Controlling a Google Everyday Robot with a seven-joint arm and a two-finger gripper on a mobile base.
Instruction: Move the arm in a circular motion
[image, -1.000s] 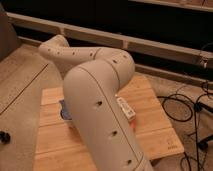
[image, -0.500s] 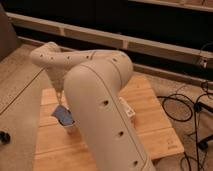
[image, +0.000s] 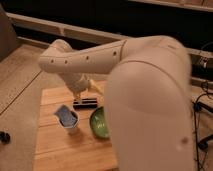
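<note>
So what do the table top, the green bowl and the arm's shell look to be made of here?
Table top: pale wood, matte, with plank seams and grain.
Green bowl: smooth and slightly glossy, probably plastic or glazed ceramic; the look leaves it open.
Arm: cream-white moulded shell, likely plastic, satin finish, with small dark holes. Its gripper hangs over the table behind the bowl.

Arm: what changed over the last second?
The arm swung: its forearm now stretches left across the view, and its bulk covers the table's right side. The gripper hangs over the wooden table, above the dark bar. A green bowl is now uncovered. Blue-topped cup unmoved.
</note>
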